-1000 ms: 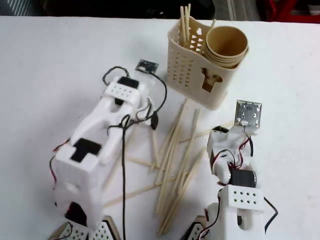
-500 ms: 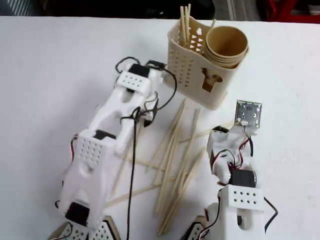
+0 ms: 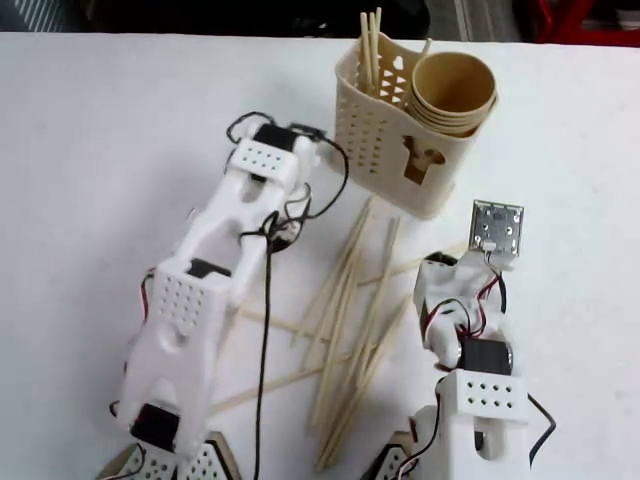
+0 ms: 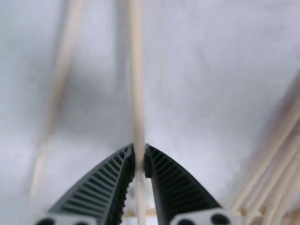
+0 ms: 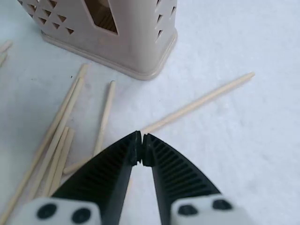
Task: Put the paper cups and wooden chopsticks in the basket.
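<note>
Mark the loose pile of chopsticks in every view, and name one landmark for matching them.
High view: loose chopsticks on the table, fanning from the basket toward the near edge.
Left wrist view: off to the side of the left gripper.
Right wrist view: beside the right gripper, near the basket.
Landmark: the basket's base.

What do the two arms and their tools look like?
The left arm and right arm are blocky white shells with panels of small round holes. A black cable runs along the left one; red and black wires loop on the right. The left tool and right tool are dark grey, ribbed and tapered, on white bases.
</note>
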